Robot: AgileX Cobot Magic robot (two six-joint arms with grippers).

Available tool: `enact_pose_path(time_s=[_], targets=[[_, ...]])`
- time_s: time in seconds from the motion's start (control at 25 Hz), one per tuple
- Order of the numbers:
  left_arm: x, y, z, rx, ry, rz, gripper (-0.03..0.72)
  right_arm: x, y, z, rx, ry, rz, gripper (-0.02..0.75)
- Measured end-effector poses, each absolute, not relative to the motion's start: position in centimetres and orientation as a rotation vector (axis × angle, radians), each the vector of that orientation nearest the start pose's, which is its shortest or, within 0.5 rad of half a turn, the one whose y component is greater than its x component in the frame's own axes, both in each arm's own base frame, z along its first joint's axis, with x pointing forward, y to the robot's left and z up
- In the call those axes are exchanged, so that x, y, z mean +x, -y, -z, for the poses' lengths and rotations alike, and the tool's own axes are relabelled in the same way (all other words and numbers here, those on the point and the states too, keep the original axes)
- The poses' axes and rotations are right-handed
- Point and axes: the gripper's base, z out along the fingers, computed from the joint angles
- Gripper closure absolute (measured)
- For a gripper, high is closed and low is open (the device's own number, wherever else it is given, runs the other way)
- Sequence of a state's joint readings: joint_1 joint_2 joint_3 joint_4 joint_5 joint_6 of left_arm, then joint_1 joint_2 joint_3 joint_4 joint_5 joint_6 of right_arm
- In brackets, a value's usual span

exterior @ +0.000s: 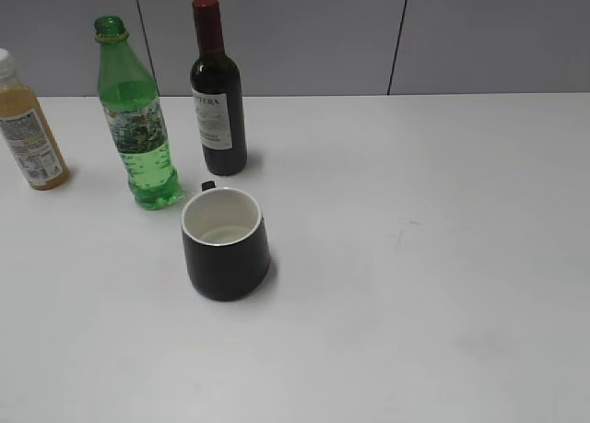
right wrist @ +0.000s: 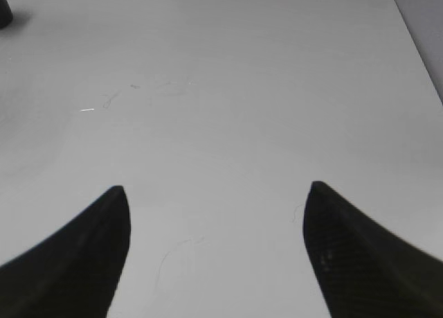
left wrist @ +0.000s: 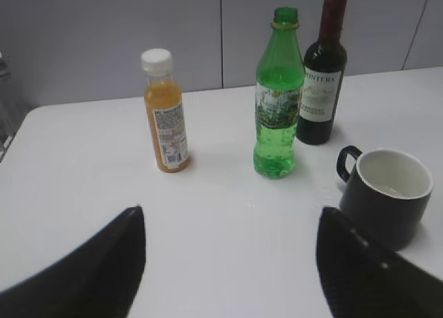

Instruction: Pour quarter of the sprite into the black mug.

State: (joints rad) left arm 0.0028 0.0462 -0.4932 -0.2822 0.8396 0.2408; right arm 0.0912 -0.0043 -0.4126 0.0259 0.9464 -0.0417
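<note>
Sprite (exterior: 138,119) upright on the white table (exterior: 415,257), toward the back left in the exterior view, cap off, green liquid up to about the shoulder, patterned label band around the middle. Just right of it and slightly behind — wine bottle (exterior: 218,96), dark glass, red cap, white label, standing apart from the sprite by a narrow gap. Well to the left, at the frame edge, orange juice bottle (exterior: 28,128) with a white cap. Black mug (exterior: 225,243) in front of the sprite and the wine bottle, nearer the camera, upright, white inside, small handle turned toward the back; touching neither bottle.

From the left wrist view: sprite (left wrist: 278,96) centre, wine bottle (left wrist: 324,72) to its right, orange juice bottle (left wrist: 165,113) to its left, black mug (left wrist: 384,193) at lower right with its handle pointing left. Left gripper (left wrist: 228,262) low in the frame, fingers spread wide, holding nothing, well short of the bottles.

From the right wrist view: right gripper (right wrist: 218,249) likewise spread wide and holding nothing — only bare table (right wrist: 242,89) under it, with a few faint scuff marks (right wrist: 138,93).
</note>
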Motion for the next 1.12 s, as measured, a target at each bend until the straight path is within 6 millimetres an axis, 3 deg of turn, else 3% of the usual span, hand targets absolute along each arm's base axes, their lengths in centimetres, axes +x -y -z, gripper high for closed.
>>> enact_pose_path(time_s=[0.4, 1.12], targets=[[0.1, 2.0, -29.6, 0.193, -1.806, 0.164, 0.102, 0.8, -0.3, -26.2, -0.132, -2.009, -0.062, 0.148], [-0.7, 1.5, -28.4, 0.189, -1.975, 0.105, 0.104, 0.8, -0.3, -26.2, -0.132, -2.009, -0.062, 0.148]])
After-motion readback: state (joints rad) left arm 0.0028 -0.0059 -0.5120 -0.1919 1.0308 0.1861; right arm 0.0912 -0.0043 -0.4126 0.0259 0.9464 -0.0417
